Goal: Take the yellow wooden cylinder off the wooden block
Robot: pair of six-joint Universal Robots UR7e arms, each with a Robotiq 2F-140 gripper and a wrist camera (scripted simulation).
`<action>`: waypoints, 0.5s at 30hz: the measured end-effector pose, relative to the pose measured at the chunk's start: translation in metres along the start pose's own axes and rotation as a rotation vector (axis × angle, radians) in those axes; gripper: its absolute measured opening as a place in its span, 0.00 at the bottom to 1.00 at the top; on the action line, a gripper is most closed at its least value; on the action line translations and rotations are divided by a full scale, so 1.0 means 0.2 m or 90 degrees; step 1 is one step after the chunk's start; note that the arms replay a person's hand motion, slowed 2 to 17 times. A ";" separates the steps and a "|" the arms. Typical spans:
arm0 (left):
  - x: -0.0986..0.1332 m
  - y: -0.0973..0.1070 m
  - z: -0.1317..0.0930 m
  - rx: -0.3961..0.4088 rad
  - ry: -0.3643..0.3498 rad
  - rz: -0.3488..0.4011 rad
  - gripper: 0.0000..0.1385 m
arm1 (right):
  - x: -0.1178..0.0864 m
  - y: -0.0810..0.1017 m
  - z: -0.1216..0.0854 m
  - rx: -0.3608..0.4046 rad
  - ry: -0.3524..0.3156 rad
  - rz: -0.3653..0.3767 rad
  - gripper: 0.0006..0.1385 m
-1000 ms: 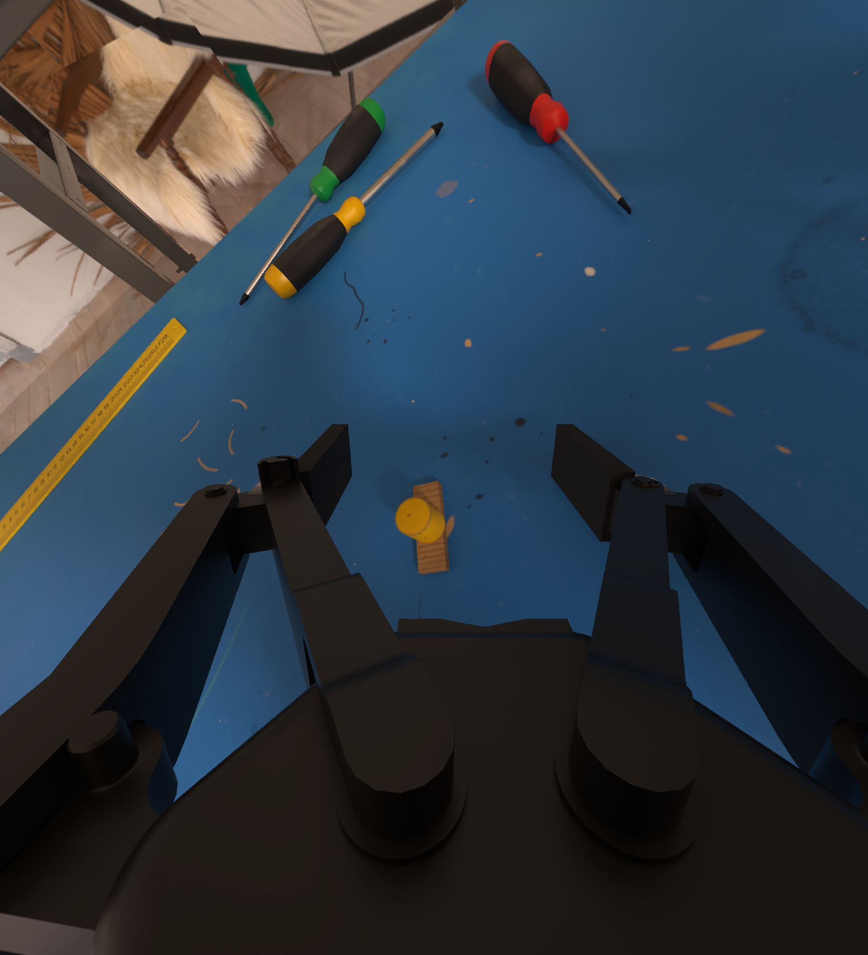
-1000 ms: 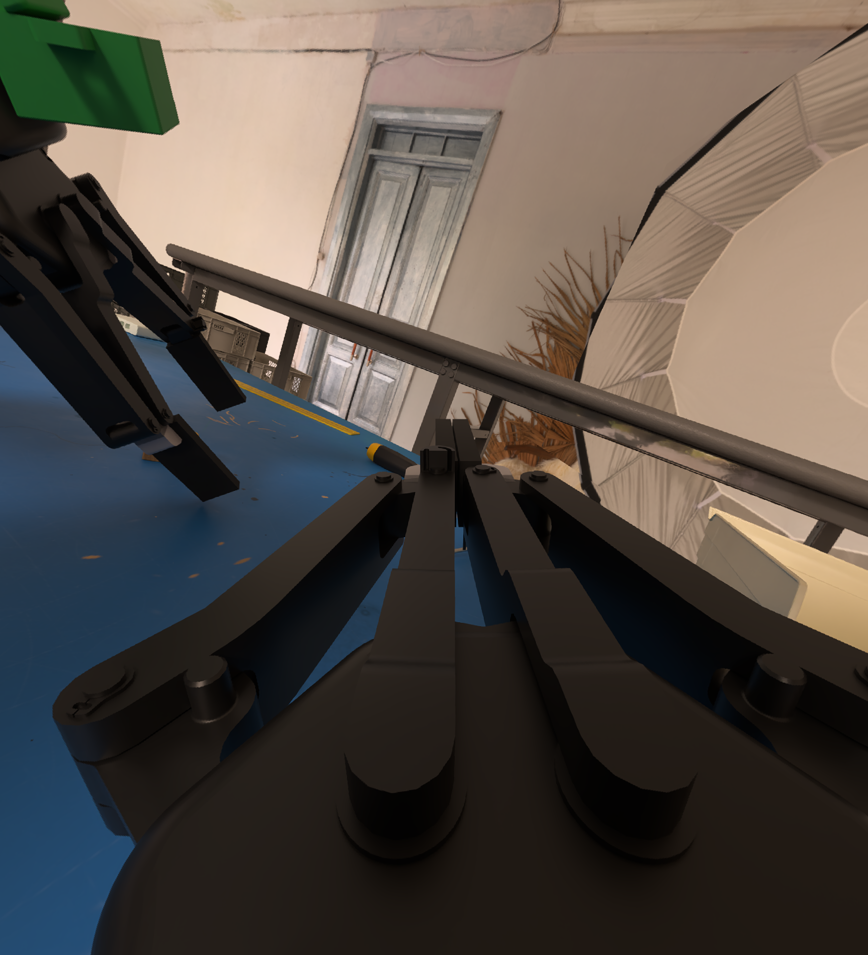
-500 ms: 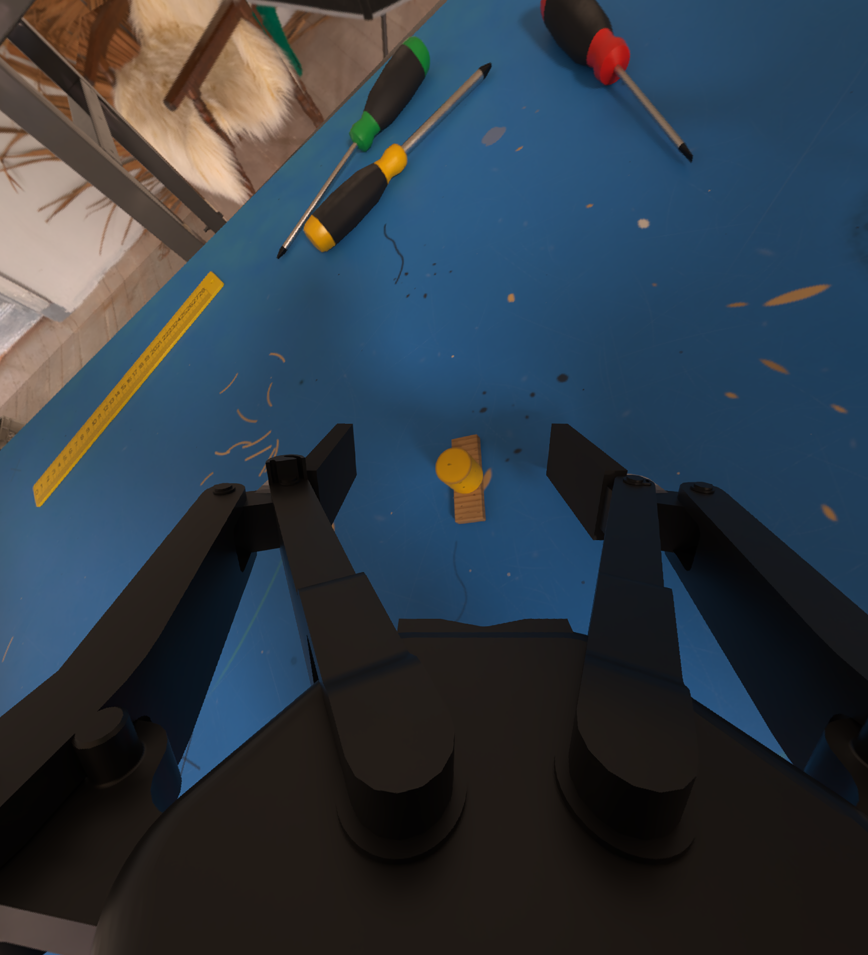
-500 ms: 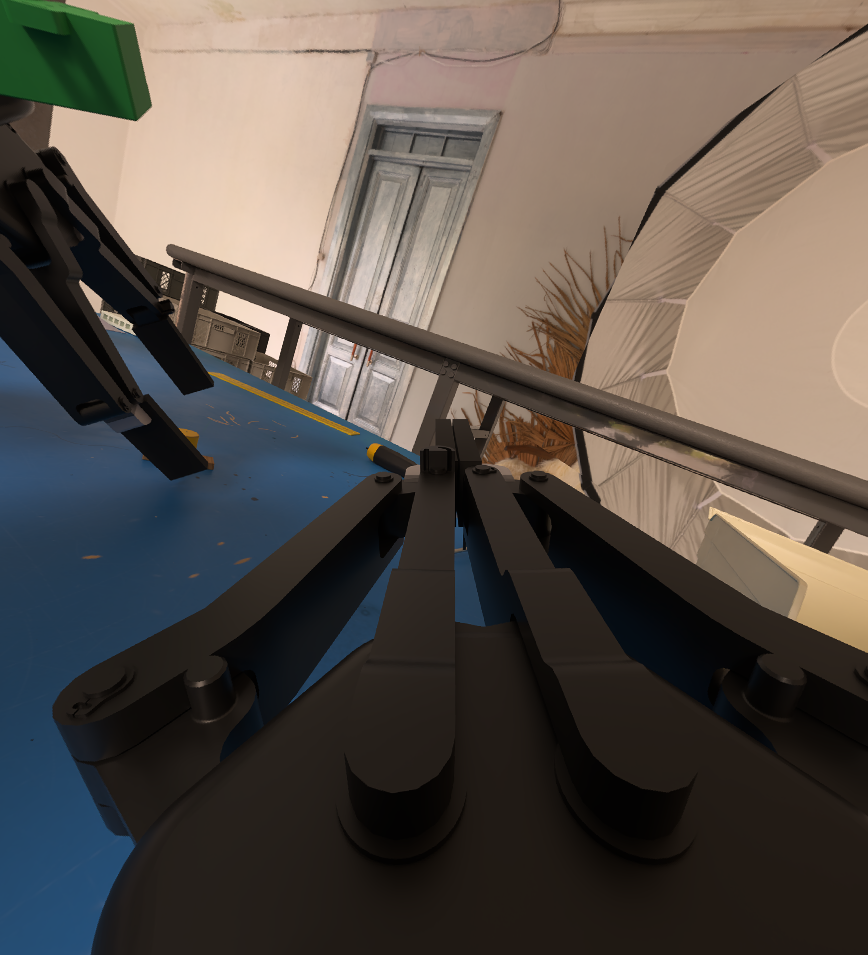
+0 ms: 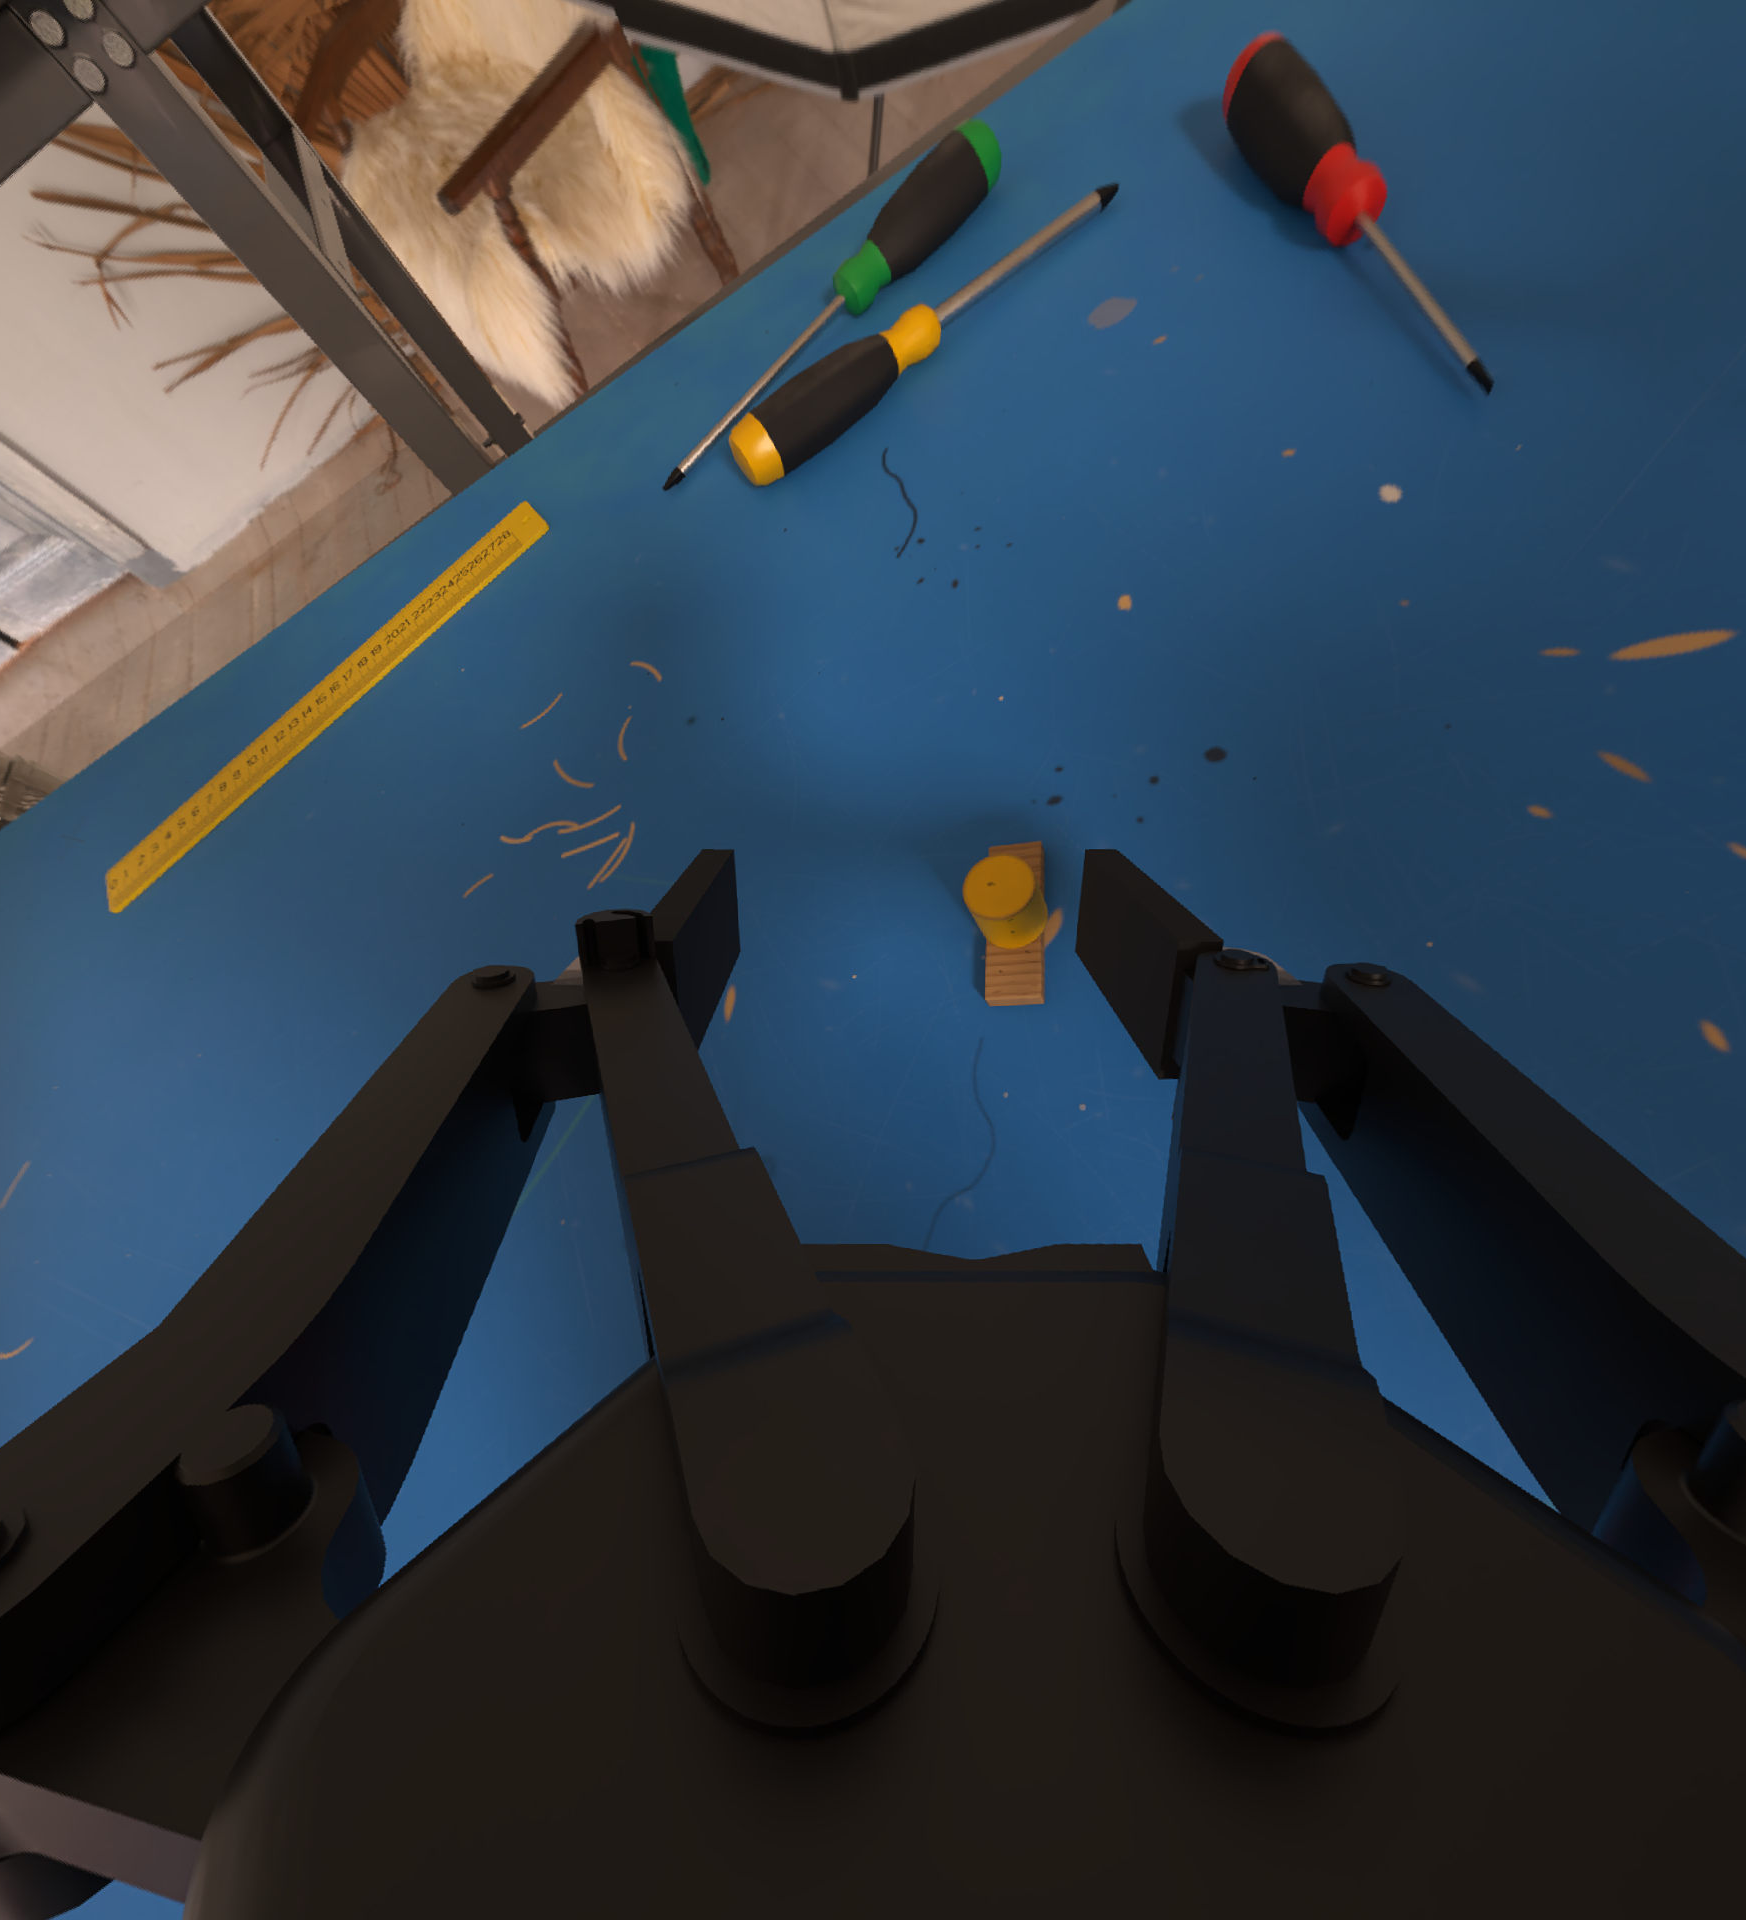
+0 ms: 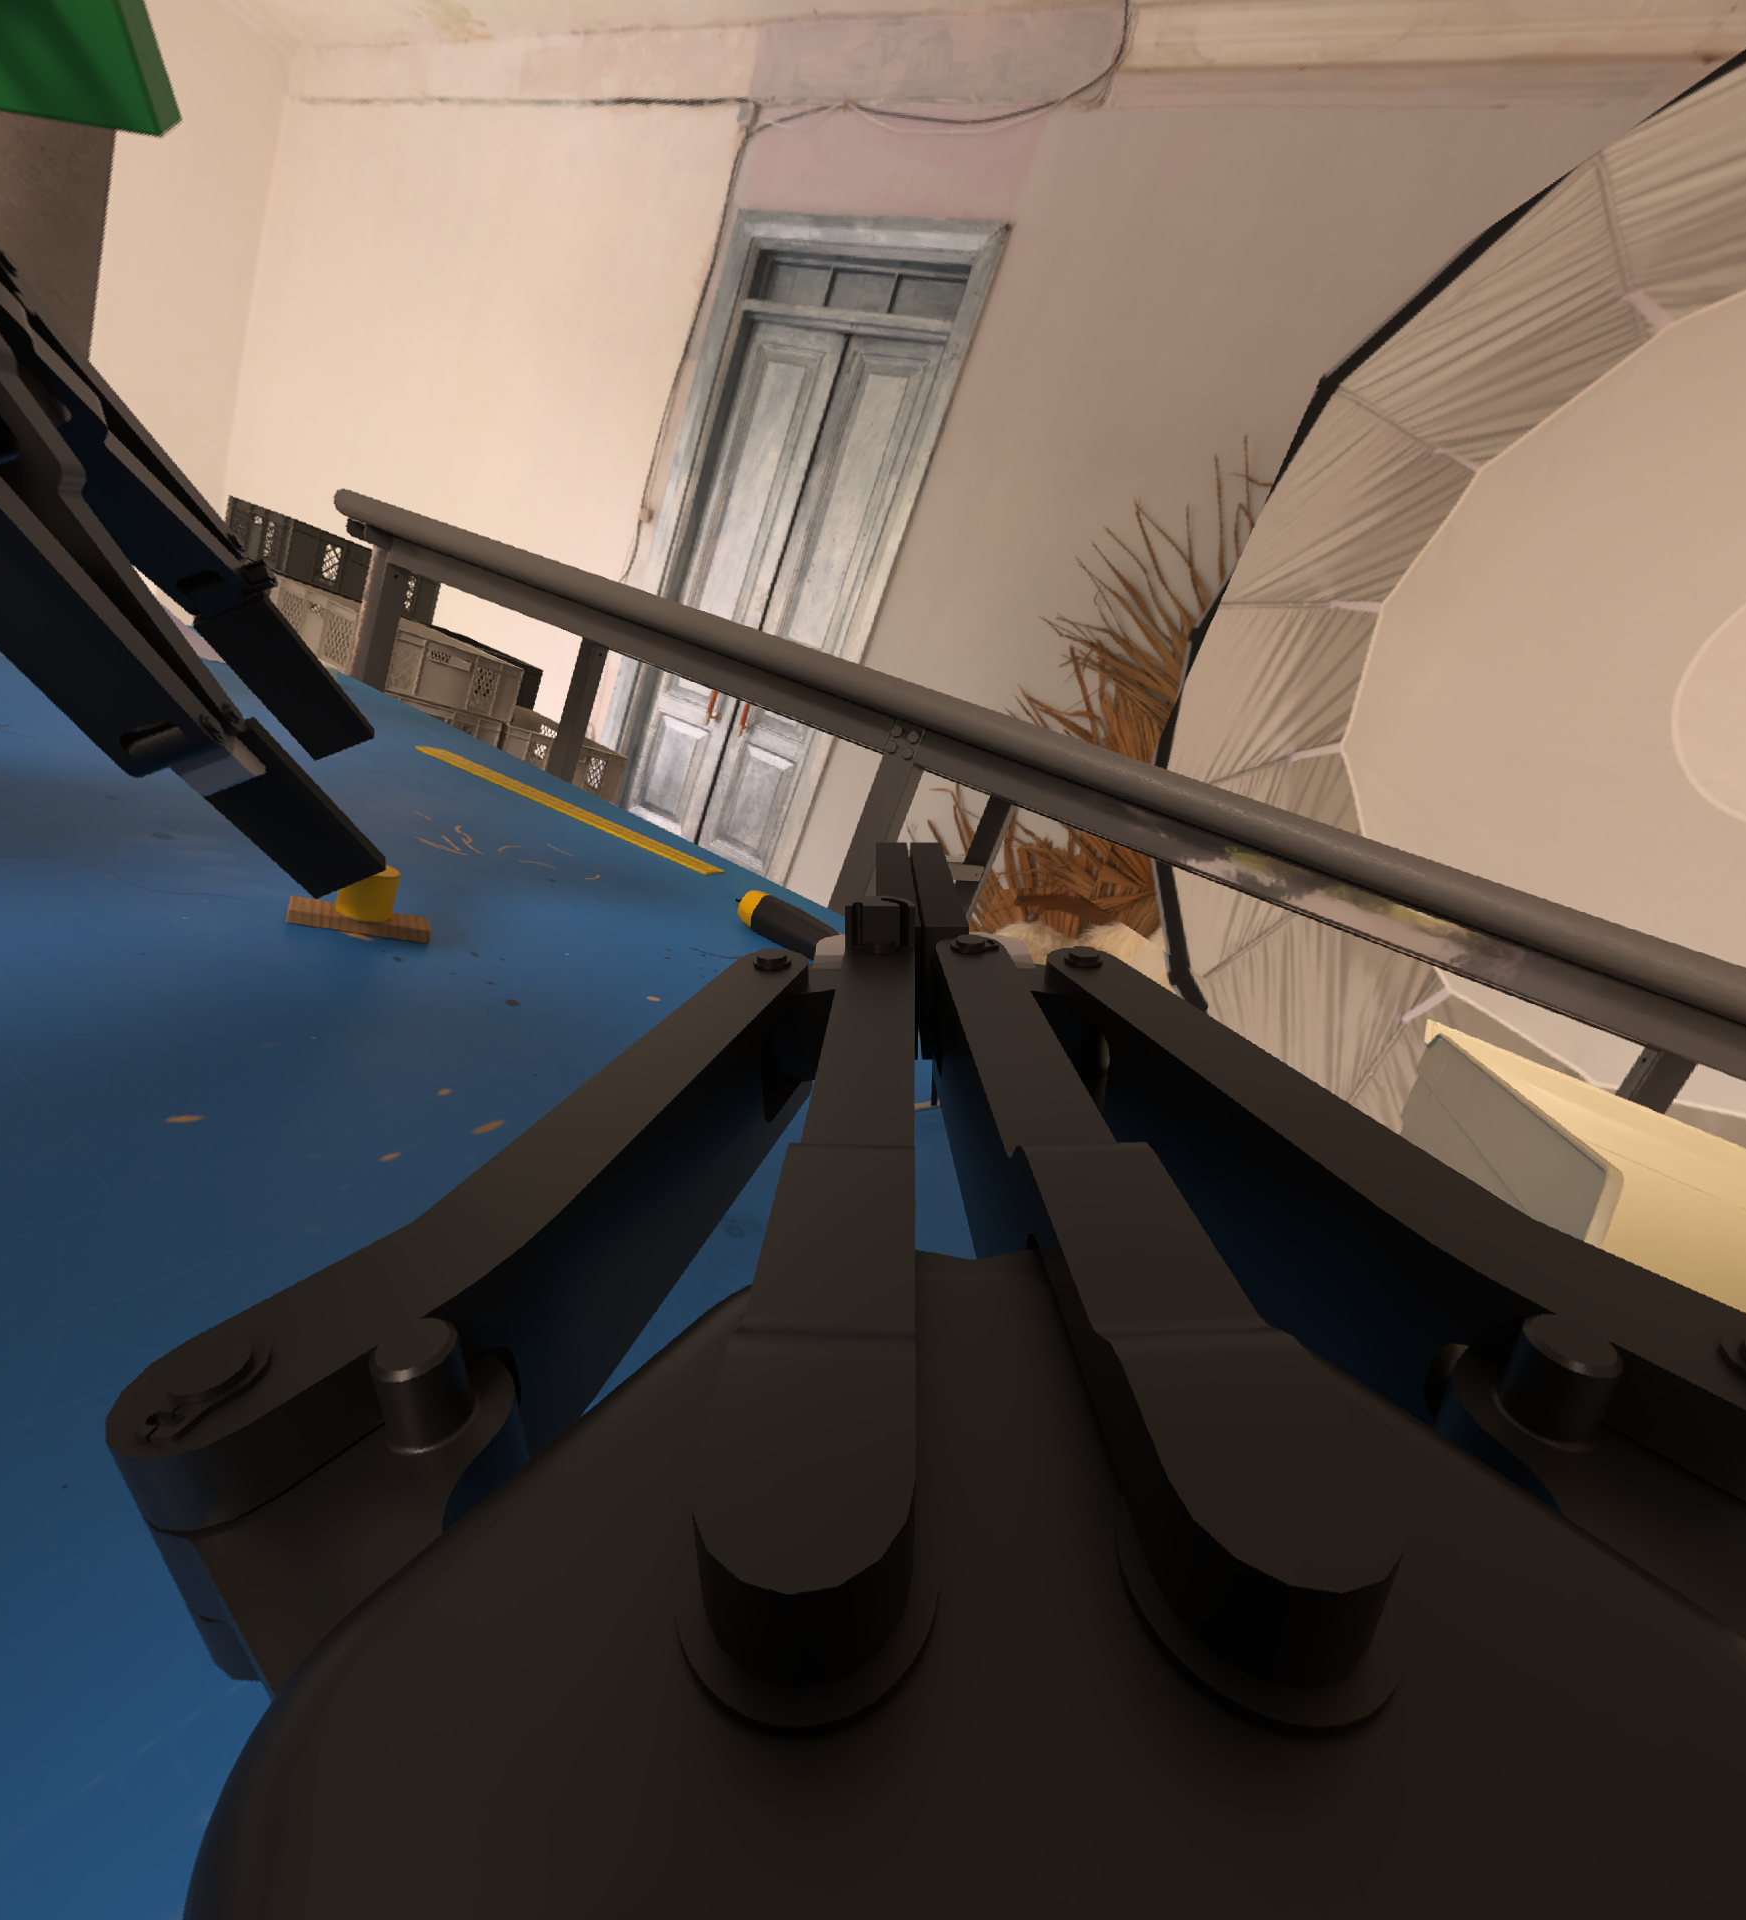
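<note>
Your left gripper (image 5: 908, 925) stands wide apart above the blue table (image 5: 1264, 623), holding nothing. The yellow wooden cylinder (image 5: 1004, 900) stands upright on the wooden block (image 5: 1014, 971), between the fingertips but nearer the right one. In the right wrist view a fingertip hides part of the cylinder. Your right gripper (image 6: 908, 873) is pressed closed and empty. Farther off lies a yellow ruler (image 5: 329, 707) with printed numbers, then three screwdrivers (image 5: 827, 400); no brand is legible.
</note>
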State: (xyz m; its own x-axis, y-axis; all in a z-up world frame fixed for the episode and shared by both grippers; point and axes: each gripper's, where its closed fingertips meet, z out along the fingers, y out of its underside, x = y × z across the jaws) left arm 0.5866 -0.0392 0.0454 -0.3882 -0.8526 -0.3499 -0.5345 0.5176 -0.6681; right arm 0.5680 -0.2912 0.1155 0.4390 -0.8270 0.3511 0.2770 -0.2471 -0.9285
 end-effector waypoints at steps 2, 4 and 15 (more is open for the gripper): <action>0.01 -0.01 -0.01 0.014 0.014 -0.015 0.61 | 0.00 0.00 0.00 0.000 0.000 0.000 0.00; 0.02 -0.02 -0.02 0.027 0.034 -0.030 0.60 | 0.00 0.00 0.00 0.000 0.000 0.000 0.00; 0.10 -0.04 -0.01 0.049 0.075 -0.065 0.64 | 0.00 0.00 0.00 -0.001 0.000 -0.001 0.00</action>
State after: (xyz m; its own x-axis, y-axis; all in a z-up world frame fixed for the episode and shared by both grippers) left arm 0.5814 -0.0608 0.0448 -0.4218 -0.8841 -0.2012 -0.5185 0.4173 -0.7463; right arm 0.5680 -0.2910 0.1153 0.4389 -0.8262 0.3532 0.2773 -0.2493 -0.9279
